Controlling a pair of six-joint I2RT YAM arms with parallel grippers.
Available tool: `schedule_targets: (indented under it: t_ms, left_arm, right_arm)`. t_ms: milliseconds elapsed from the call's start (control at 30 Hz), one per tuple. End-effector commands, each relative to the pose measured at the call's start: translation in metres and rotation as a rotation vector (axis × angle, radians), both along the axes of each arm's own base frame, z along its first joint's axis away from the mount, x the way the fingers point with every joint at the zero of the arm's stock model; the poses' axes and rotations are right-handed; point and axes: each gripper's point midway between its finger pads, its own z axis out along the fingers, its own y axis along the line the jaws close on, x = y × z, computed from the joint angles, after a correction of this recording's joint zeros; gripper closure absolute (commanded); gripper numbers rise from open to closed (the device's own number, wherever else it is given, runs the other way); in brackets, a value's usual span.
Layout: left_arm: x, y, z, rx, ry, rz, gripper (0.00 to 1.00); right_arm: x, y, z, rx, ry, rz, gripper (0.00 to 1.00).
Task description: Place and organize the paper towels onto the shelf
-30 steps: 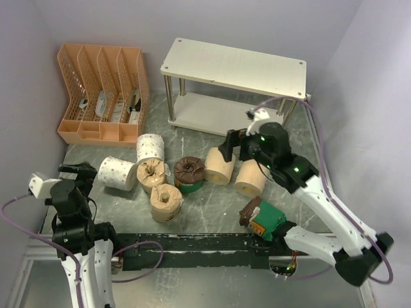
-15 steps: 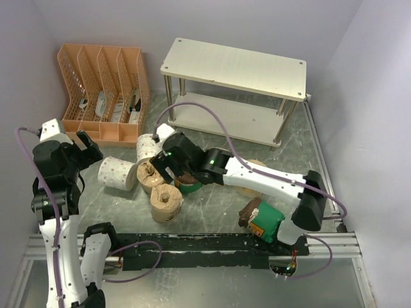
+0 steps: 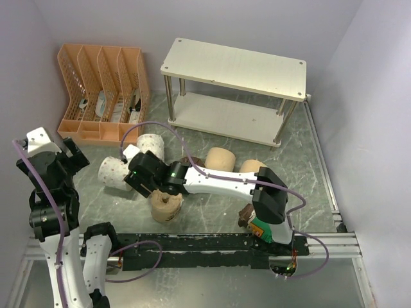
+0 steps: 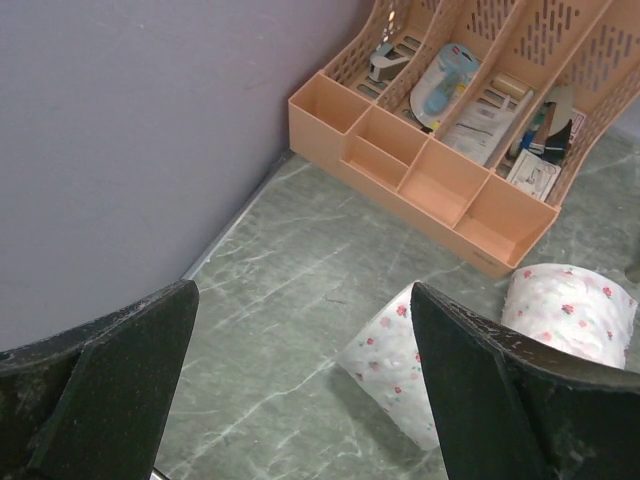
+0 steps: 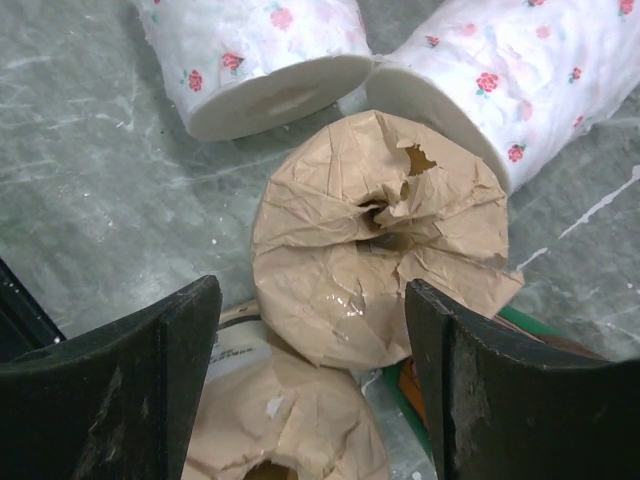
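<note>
Nearest, by the right arm's base: green-banded roll with dark brown paper end (image 3: 249, 219), lying down, largely covered by the arm's elbow. Left of it a beige paper-wrapped roll (image 3: 166, 205) stands on end on the grey marbled worktop (image 3: 212, 212).

Right fingers (image 5: 310, 295) are apart, above a second beige roll (image 5: 375, 250); contact cannot be judged. The wrist hides this roll in the top view.

Left fingers (image 4: 300, 300) are apart, holding nothing.

White rose-printed roll (image 4: 395, 360) meets a second white roll (image 4: 570, 305). Third beige roll (image 3: 220, 157) and fourth beige roll (image 3: 252, 168) sit farther right, all on the worktop.

At the back stands the pale cream two-tier shelf on silver legs (image 3: 234, 64). Orange slotted plastic file organiser (image 3: 103, 83) holds small stationery, hard to identify.
</note>
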Motion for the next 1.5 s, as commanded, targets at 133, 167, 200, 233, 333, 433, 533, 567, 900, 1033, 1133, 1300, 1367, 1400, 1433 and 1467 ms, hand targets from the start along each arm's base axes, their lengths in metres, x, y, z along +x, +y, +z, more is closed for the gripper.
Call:
schedule_targets:
  t_ms: [133,167,200,233,333,433,533,567,900,1033,1133,1300,1367,1400,1433,1467]
  left_arm:
    - [-0.01,0.009,0.001,0.037,-0.035,0.055,0.01]
    - [-0.009,0.009,0.001,0.038,-0.036,0.055,0.01]
    - [-0.009,0.01,-0.001,0.039,-0.033,0.055,0.01]
    - [-0.008,0.01,-0.002,0.038,-0.032,0.055,0.01]
    - [-0.008,0.01,-0.003,0.039,-0.033,0.055,0.01]
    - [-0.007,0.01,-0.005,0.037,-0.034,0.054,0.01]
    - [-0.009,0.012,-0.004,0.043,-0.032,0.068,0.01]
    - [-0.01,0.013,-0.004,0.044,-0.032,0.074,0.01]
    - [-0.01,0.014,-0.007,0.046,-0.029,0.08,0.0]
    - [-0.009,0.013,-0.01,0.042,-0.023,0.07,0.0]
    - [-0.008,0.012,-0.012,0.042,-0.014,0.063,0.0]
    - [-0.007,0.011,-0.013,0.037,-0.021,0.057,0.0]
    - [-0.007,0.01,-0.013,0.035,-0.025,0.054,0.0]
    - [-0.007,0.01,-0.013,0.035,-0.026,0.052,0.0]
    - [-0.007,0.009,-0.013,0.035,-0.027,0.051,0.01]
    - [-0.007,0.009,-0.013,0.035,-0.028,0.05,0.0]
  right_arm:
    - [0.004,0.021,-0.006,0.044,0.018,0.008,0.33]
    - [0.004,0.022,-0.008,0.043,0.021,0.008,0.34]
    - [0.004,0.023,-0.007,0.046,0.022,0.008,0.34]
    - [0.005,0.024,-0.017,0.026,0.028,0.006,0.35]
    - [0.008,0.026,-0.028,0.004,0.024,-0.001,0.39]
    - [0.011,0.029,-0.037,-0.016,0.019,-0.009,0.41]
    - [0.015,0.028,-0.052,-0.054,0.017,-0.031,0.47]
    - [0.017,0.026,-0.055,-0.065,0.013,-0.045,0.5]
    - [0.036,-0.016,0.013,-0.046,-0.167,-0.188,1.0]
    - [0.037,-0.034,0.085,0.068,-0.257,-0.209,1.0]
    - [0.041,-0.055,0.132,0.108,-0.317,-0.245,1.0]
    - [0.081,-0.13,0.138,-0.002,-0.346,-0.432,1.0]
    - [0.099,-0.162,0.128,-0.016,-0.313,-0.5,1.0]
    - [0.108,-0.181,0.117,-0.033,-0.302,-0.539,1.0]
    - [0.115,-0.196,0.115,-0.027,-0.299,-0.578,1.0]
    - [0.122,-0.212,0.109,-0.032,-0.296,-0.615,1.0]
